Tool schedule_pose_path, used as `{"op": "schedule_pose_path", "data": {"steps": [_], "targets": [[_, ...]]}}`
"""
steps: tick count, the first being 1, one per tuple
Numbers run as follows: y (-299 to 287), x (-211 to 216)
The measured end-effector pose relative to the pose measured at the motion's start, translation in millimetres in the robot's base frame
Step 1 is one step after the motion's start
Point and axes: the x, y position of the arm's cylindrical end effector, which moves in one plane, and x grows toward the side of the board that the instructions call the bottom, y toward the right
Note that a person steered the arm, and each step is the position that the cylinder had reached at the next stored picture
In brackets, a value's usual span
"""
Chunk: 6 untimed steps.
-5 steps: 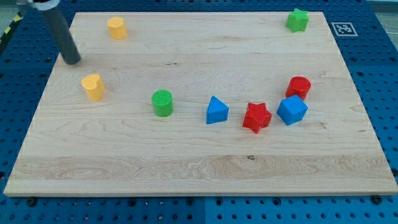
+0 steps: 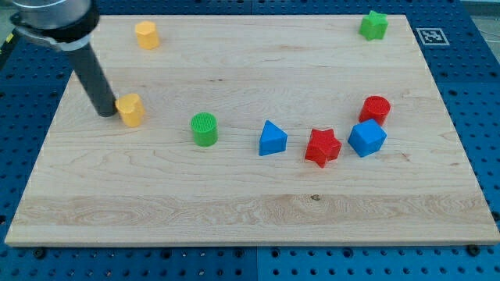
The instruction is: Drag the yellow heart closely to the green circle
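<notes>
The yellow heart [image 2: 130, 109] lies on the wooden board [image 2: 250, 203] at the view's left. My tip [image 2: 107, 113] is right against the heart's left side, touching it. The green circle [image 2: 205, 129] stands to the heart's right and slightly lower in the view, about a block's width and a half away. The dark rod rises from the tip toward the view's top left.
A yellow cylinder-like block [image 2: 146, 35] sits near the top left. A green star [image 2: 374, 25] is at the top right. A blue triangle [image 2: 272, 138], red star [image 2: 323, 147], blue cube [image 2: 366, 138] and red cylinder [image 2: 376, 108] are grouped right of centre.
My tip has moved down and right in the view, from the upper left of the heart to its left side. The yellow heart has shifted a little to the right, toward the green circle.
</notes>
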Motion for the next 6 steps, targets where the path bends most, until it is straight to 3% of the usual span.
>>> {"op": "schedule_pose_path", "data": {"steps": [3,6], "targets": [[10.4,17.6],[38.5,-7.3]]}}
